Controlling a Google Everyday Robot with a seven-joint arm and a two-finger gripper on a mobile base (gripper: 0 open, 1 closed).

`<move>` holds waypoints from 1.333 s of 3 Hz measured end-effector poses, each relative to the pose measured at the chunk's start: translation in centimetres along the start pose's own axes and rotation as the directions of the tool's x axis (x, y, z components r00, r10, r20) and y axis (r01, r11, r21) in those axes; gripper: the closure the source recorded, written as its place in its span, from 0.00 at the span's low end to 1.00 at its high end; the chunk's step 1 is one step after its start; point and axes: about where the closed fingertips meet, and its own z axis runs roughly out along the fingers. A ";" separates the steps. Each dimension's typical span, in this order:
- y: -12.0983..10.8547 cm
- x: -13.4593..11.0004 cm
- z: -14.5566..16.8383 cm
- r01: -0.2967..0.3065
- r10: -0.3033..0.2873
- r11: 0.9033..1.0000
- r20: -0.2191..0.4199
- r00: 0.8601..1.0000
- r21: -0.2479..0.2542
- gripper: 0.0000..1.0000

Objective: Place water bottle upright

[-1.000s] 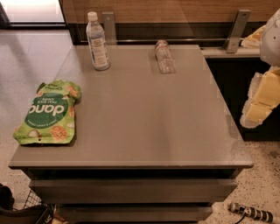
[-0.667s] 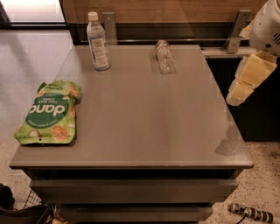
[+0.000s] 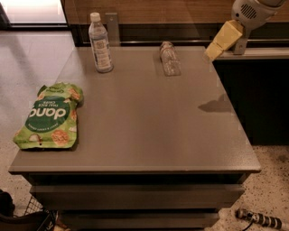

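camera view | water bottle [image 3: 170,58] is lying on its side near the table's [image 3: 149,135] far edge, well right of the taller upright bottle [image 3: 100,43] | hand [image 3: 212,52] is hovering just right of it, opening: cannot tell | bottle is looking light, thin-walled, roll-prone; gripping gently across the ribbed middle seems best

**Robot Arm Cropped at Frame's Top Corner**

The robot arm [image 3: 252,10] runs out past the top right corner. Only its gripper [image 3: 212,52] end shows, hanging above the far right corner of the table [image 3: 144,135]. The water bottle [image 3: 170,58] lies on its side at the back, its cap end impossible to make out. The label print on the taller bottle [image 3: 100,43] is unreadable. A wire basket [image 3: 38,212] is cropped at bottom left, and a striped object [image 3: 258,219] at bottom right cannot be identified.
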 end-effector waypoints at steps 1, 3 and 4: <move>-2.9 -3.4 3.3 -0.184 0.184 0.983 0.024 0.983 0.001 0.00; -4.3 -6.5 3.5 -0.351 0.346 0.936 0.175 0.922 -0.006 0.00; -2.2 -8.2 -0.2 -0.417 0.383 0.908 0.327 0.864 0.036 0.00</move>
